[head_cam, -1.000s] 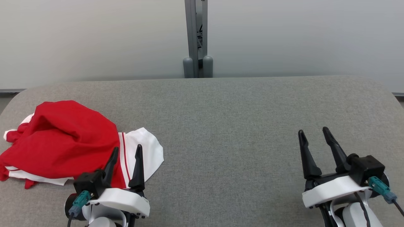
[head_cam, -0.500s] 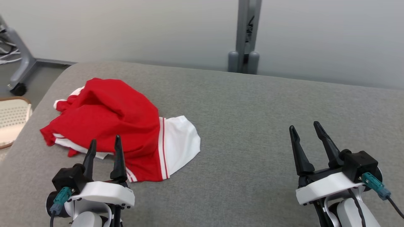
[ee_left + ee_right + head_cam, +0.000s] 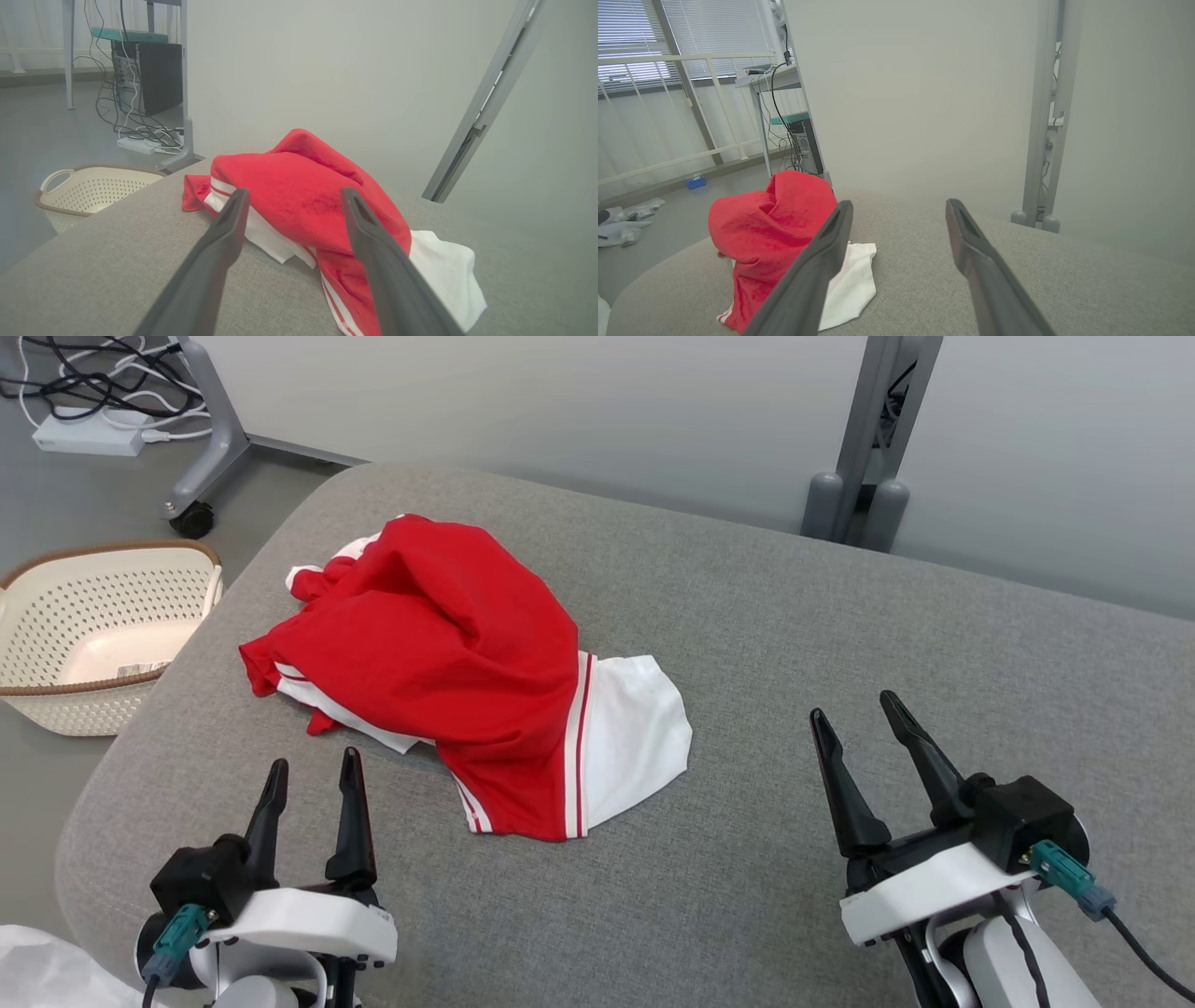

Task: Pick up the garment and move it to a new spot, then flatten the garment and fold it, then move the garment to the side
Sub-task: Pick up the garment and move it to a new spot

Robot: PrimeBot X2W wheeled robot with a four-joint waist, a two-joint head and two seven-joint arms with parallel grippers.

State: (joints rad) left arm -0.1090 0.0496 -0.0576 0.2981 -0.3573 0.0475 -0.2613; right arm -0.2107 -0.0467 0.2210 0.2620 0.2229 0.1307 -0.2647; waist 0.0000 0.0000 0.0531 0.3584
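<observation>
The red-and-white garment (image 3: 448,653) lies crumpled on the left part of the gray counter (image 3: 794,644). The left gripper (image 3: 314,758) hangs near it, jaws wide and empty. The right gripper (image 3: 851,705), equally wide and empty, is well apart. A basket (image 3: 56,714) stands beside the counter.

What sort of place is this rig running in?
Probably a lab or office test bay, not a home: computer tower with loose floor cables, grey partition panels behind the padded table, a basket beside it.
</observation>
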